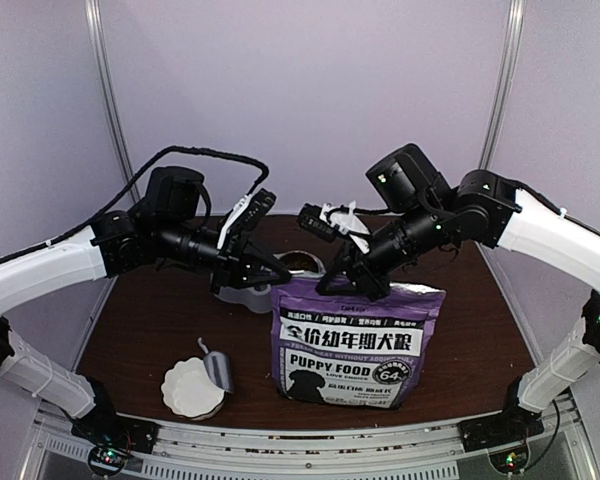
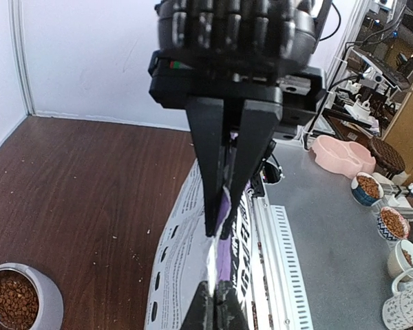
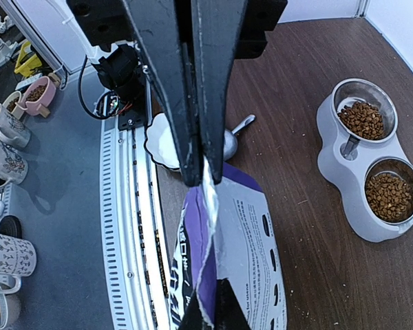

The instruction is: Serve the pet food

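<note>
My left gripper point(image 2: 220, 230) is closed tight on the top edge of the purple puppy food bag point(image 1: 358, 345), and my right gripper point(image 3: 201, 179) pinches the same edge. The pet food point(image 3: 362, 119) fills both bowls of the double feeder point(image 3: 329, 148), on the worktop point(image 1: 140, 320) just beyond the bag.

Top view overhead, facing forward-down; wrist views close, sharing bag point(image 3: 242, 230).

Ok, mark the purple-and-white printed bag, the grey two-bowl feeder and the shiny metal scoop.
purple-and-white printed bag point(image 1: 345, 340), top view, front panel.
grey two-bowl feeder point(image 3: 330, 163), right wrist view, side wall.
shiny metal scoop point(image 1: 218, 372), top view, bowl.
</note>
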Available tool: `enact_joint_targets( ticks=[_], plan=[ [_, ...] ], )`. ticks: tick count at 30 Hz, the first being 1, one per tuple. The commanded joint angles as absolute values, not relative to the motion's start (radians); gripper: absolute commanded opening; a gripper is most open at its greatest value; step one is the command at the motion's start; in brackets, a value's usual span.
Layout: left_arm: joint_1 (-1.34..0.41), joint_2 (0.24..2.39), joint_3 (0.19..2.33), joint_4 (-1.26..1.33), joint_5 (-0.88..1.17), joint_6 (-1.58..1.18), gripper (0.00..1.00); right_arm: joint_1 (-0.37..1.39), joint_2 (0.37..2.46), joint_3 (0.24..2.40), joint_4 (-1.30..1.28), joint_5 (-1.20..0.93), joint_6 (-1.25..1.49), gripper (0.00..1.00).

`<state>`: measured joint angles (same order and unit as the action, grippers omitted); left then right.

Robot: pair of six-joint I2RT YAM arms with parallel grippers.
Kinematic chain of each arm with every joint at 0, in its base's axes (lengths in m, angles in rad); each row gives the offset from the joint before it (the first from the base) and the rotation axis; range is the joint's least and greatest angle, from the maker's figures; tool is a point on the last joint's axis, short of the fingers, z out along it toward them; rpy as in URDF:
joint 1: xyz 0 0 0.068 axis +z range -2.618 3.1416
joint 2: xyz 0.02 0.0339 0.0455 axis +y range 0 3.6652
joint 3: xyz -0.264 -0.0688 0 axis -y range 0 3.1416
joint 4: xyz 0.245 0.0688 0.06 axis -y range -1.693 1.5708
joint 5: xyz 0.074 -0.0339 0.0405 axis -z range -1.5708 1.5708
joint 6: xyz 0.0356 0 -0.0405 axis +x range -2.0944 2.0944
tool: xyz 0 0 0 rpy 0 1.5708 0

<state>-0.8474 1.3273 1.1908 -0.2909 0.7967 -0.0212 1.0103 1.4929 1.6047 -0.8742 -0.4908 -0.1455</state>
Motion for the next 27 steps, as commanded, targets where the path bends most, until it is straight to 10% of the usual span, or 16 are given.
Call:
enact_joint_targets(
  ticks=[1,13,21,27],
  plan=[
    [-0.841,1.312,1.174,-0.259,0.832,-0.015,0.00,1.015,1.486,1.600,-0.842,-0.475,-0.122,0.00],
    [-0.844,1.327,1.163,-0.236,0.855,-0.025,0.00,1.040,1.551,1.655,-0.847,-0.499,-0.123,0.32],
    [-0.845,1.323,1.159,-0.230,0.856,-0.028,0.00,1.045,1.556,1.662,-0.822,-0.487,-0.112,0.00],
    [-0.845,1.318,1.154,-0.217,0.860,-0.035,0.00,1.045,1.546,1.646,-0.808,-0.469,-0.106,0.00]
  ],
)
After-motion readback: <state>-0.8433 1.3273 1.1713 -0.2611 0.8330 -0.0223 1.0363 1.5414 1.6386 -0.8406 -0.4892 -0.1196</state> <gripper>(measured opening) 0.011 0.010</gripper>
